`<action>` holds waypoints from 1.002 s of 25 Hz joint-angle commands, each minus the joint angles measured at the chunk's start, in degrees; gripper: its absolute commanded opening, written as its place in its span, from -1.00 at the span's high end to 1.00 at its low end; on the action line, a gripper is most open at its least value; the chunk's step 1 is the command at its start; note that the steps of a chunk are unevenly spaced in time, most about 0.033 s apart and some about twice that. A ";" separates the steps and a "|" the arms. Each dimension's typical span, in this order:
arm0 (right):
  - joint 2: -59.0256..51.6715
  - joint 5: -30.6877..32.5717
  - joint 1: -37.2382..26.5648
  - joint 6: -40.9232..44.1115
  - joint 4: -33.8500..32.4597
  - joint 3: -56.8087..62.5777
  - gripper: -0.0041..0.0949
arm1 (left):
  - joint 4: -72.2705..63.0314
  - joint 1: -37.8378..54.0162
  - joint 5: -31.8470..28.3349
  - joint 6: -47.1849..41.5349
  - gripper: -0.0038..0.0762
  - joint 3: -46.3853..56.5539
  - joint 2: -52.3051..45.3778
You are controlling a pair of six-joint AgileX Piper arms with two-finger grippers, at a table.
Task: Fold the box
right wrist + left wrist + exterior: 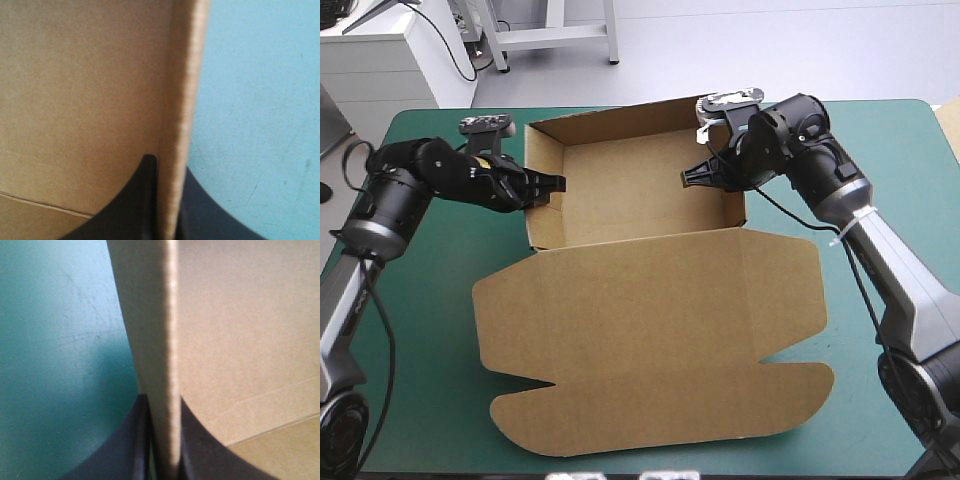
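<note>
Box, an open tray at upper centre with lid flat below, is pinched at its side walls by the nearly closed left gripper and right gripper.

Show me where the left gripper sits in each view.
High view: left gripper at the left wall of the box, shut on it.
Left wrist view: its own black fingers pinch that wall's edge.
Right wrist view: not in it.
Shared landmark: the brown wall against the teal-green cover.
</note>
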 commanded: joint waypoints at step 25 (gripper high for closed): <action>6.58 -3.84 -2.41 -1.91 3.61 12.72 0.36 | 10.32 -7.19 -0.81 -5.17 0.63 -5.24 16.23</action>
